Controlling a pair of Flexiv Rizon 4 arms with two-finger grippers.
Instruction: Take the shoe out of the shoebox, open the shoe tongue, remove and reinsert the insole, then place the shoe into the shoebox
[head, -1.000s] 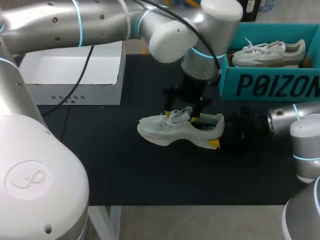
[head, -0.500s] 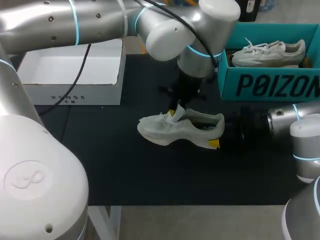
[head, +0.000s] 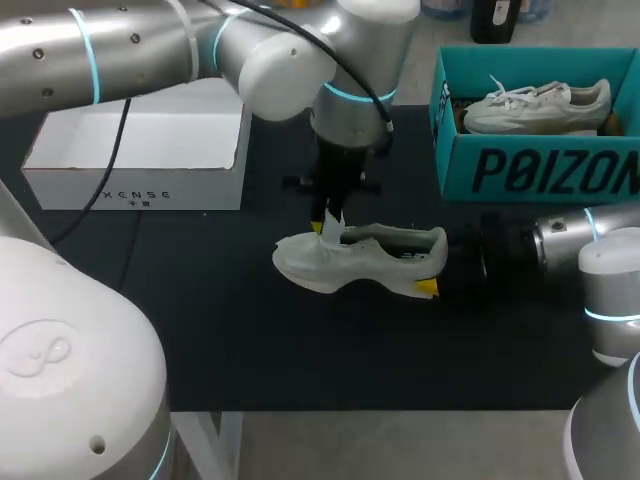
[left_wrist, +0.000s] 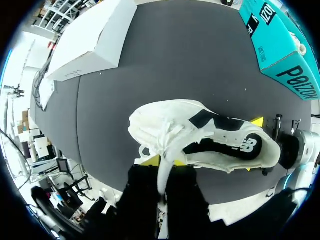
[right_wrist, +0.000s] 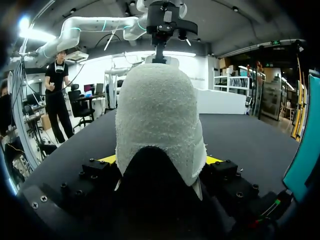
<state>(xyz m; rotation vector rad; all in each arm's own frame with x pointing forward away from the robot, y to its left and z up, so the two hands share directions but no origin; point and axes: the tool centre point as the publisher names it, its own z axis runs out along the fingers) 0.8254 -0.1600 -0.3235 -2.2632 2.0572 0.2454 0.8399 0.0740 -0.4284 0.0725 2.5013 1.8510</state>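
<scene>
Both grippers have hold of the white shoe on the black table.

The shoe (head: 355, 262) stands upright on its sole near the middle of the table (head: 200, 330), toe toward the white box (head: 150, 150), heel toward my right arm. The left gripper (head: 328, 222) comes straight down over the laces, its fingers nearly together and pinching the tongue (left_wrist: 167, 150), which rises from the shoe's mouth as a narrow strip between them. The right gripper (right_wrist: 160, 160) lies low along the table at the heel, its fingers spread about as wide as the heel and pressed against it from both sides, one yellow tip (head: 428, 288) showing beside the sole. A teal box (head: 540, 170) at the far right corner holds a second white shoe (head: 535, 105), well apart from the first.
</scene>
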